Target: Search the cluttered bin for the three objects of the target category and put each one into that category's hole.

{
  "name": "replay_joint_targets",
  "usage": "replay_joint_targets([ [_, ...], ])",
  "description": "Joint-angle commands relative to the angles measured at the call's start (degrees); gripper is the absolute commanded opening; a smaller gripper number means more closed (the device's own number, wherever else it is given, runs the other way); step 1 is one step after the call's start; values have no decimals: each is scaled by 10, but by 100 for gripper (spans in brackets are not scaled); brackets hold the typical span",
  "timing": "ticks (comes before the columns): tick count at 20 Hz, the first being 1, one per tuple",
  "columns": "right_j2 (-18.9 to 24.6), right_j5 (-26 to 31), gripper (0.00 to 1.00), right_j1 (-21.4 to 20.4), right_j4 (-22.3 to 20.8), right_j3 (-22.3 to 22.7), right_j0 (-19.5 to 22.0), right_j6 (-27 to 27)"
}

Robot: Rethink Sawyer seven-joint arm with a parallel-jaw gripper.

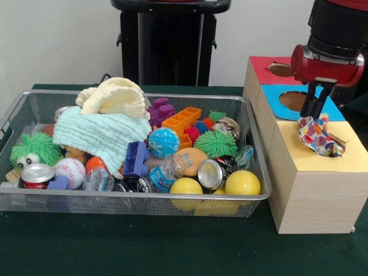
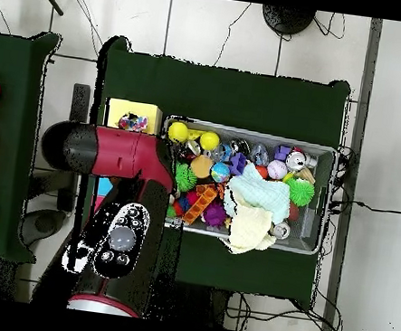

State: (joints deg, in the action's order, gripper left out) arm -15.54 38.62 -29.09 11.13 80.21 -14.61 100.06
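My gripper (image 1: 315, 115) hangs over the yellow-topped box (image 1: 351, 156) at the right and is shut on a polka-dot cloth (image 1: 318, 137). The cloth hangs bunched from the fingertips, with its lower end in the box's hole, which it mostly covers. In the overhead view the cloth (image 2: 133, 123) shows on the yellow box (image 2: 120, 109), with the red arm (image 2: 114, 152) beside it. The wire-mesh bin (image 1: 261, 172) stands to the left of the boxes, full of toys. No other polka-dot cloth shows in it.
A mint-green cloth (image 1: 100, 135) and a cream cloth (image 1: 115, 95) lie heaped at the bin's back left. Balls, cans and blocks fill the rest. The blue-topped box (image 1: 339, 109) and the red-topped box (image 1: 261, 69) stand behind the yellow one.
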Motion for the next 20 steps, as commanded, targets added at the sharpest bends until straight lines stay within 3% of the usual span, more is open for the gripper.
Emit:
replay_joint_targets([
  [1, 38, -27, 0, 34, -19, 33, -4, 89],
  [15, 38, -53, 0, 56, -10, 12, -10, 102],
  [20, 35, -33, 0, 71, -7, -24, -10, 101],
])
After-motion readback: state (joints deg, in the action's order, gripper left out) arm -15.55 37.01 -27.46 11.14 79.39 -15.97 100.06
